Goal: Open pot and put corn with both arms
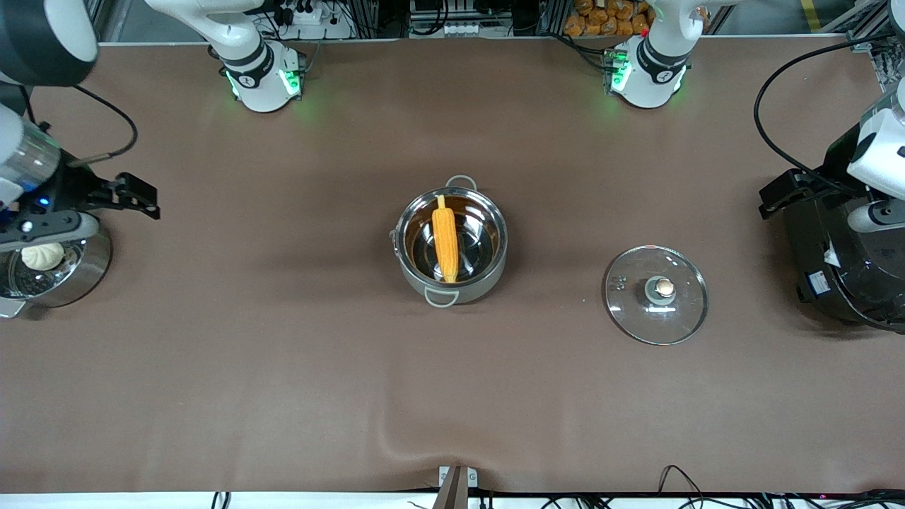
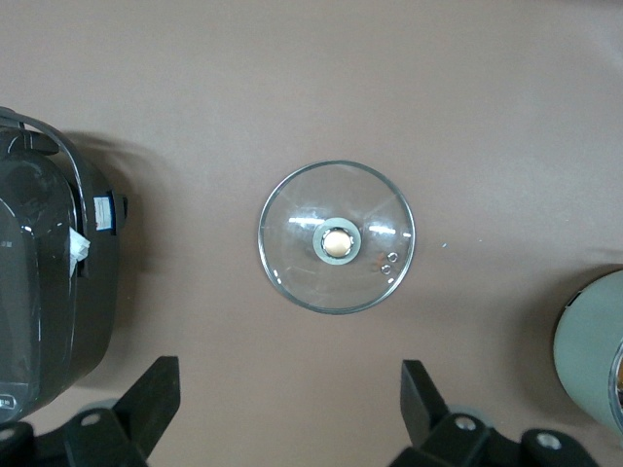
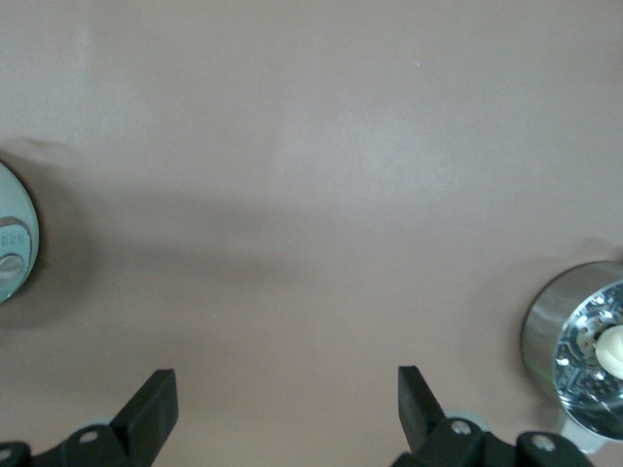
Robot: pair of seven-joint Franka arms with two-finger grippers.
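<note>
The left end effector hangs with its fingers spread wide and nothing between them, up over the surface at the left arm's end, beside the black rice cooker. Its wrist view looks straight down on the glass lid, which lies flat on the surface with its knob up, well apart from the pot and toward the left arm's end of it.

The right end effector is likewise spread and empty, over the right arm's end of the surface next to the steamer pan that holds a white bun.

The pot stands uncovered at the middle of the surface, and the corn lies inside it, running from the farther rim toward the nearer one, its pale stub end at the farther rim.

Judged from this, both parts of the task look done: lid off, corn in. The step in hand is simply parking. To do it well, each arm should hold high and clear of the rice cooker and the steamer pan, leave the lid where it lies, and avoid sweeping across the pot so the corn is not jolted.
</note>
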